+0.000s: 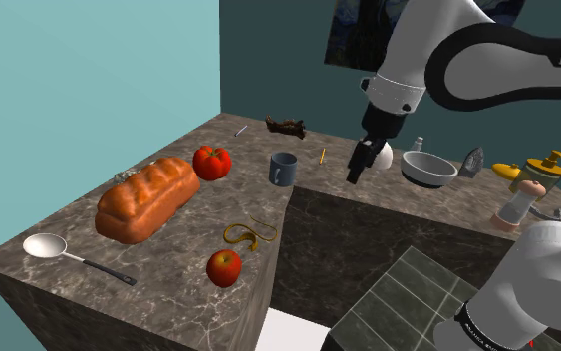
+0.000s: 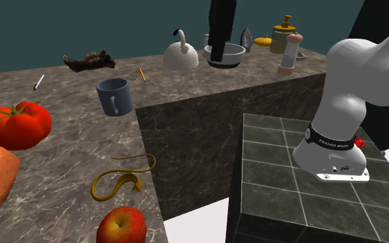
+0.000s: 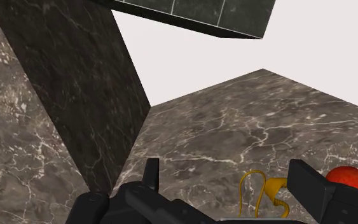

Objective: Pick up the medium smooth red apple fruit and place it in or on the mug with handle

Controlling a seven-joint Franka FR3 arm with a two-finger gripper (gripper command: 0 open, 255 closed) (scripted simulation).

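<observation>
1. Shoulder view.
   - The pincer (image 1: 355, 175) hangs over the inner corner of the L-shaped marble surface (image 1: 158, 299), near the blue-grey mug (image 1: 284, 168). Its finger gap cannot be read from here.
   - The red apple (image 1: 224, 267) sits near the surface's front edge, well apart from the pincer and just beside a curled yellow strip (image 1: 250, 235).
   - Count: one apple, one mug, one tomato (image 1: 211, 162), one bread loaf (image 1: 146, 197), one spoon (image 1: 64, 252).

2. Second exterior view.
   - The apple lies at the lower edge and touches nothing.
   - The mug stands upright well beyond it, handle facing the camera.
   - Count on the far stretch: one white kettle (image 2: 181, 55), one bowl (image 2: 234, 52), one pepper mill (image 2: 291, 54).

3. Wrist view.
   - The fingers stand spread with nothing between them.
   - The apple shows past one finger, next to the yellow strip.

4. Assessment.
   - The step in hand is the approach; the apple is not yet grasped.
   - The next move calls for carrying the pincer over the apple and lowering it with a finger on either side.
   - It must stay clear of the strip and must not mistake the tomato for the target.
</observation>
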